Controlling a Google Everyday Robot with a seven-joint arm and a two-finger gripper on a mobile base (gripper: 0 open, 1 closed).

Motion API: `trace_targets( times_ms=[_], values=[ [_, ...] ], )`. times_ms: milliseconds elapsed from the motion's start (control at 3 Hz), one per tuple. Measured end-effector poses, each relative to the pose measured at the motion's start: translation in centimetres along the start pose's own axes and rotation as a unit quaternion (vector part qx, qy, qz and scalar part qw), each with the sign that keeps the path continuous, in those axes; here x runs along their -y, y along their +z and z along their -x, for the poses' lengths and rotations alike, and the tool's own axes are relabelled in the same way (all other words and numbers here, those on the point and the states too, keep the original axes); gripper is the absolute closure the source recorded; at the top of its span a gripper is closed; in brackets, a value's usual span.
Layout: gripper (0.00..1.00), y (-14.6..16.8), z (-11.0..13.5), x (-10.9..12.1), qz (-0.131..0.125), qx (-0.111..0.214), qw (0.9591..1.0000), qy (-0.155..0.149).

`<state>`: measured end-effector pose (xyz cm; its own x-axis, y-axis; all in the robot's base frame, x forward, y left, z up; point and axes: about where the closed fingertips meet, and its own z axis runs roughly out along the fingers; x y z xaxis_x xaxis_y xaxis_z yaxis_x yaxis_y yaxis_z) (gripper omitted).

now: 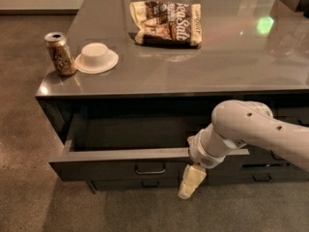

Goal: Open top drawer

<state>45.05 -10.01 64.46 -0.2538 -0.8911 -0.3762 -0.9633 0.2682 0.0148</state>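
A: So, where does the job stand?

B: Nearly done, I'd judge. The top drawer (108,168) sits pulled well out from under the surface (203,69), its plain grey inside showing.

A: And the gripper?

B: The gripper (191,180) hangs pointing down in front of the drawer front. It is a little to the right of the small bar handle (149,169) and apart from it. It holds nothing that I can see, but whether it is wide or narrow I cannot tell.

A: What would doing this step well ask for?

B: If more travel is wanted, pull straight out along the slides, square to the front. The handle is at centre, and a tug from right of it could skew the drawer and make it bind. Better to hook the handle itself.

A: And if it's open enough?

B: Then lift the arm away cleanly. The wrist appears to lie across the top edge of the front, and a knock there could shove the drawer back in.

A: Anything on top to mind?

B: The can (60,53), the upturned white bowl (96,58) and the snack bag (166,23) lie well apart from the arm. A jerk might rattle the can, though, so keep it smooth.
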Motion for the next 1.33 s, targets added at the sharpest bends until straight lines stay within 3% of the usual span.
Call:
trace_targets(
  times_ms=[333,1333],
  values=[
    [0.0,-1.5,-0.5,-0.6,0.003,-0.019,0.9998,-0.011],
    [0.64,-3.2,-2.4,-1.5,0.032,-0.068,0.9969,-0.022]
  ],
)
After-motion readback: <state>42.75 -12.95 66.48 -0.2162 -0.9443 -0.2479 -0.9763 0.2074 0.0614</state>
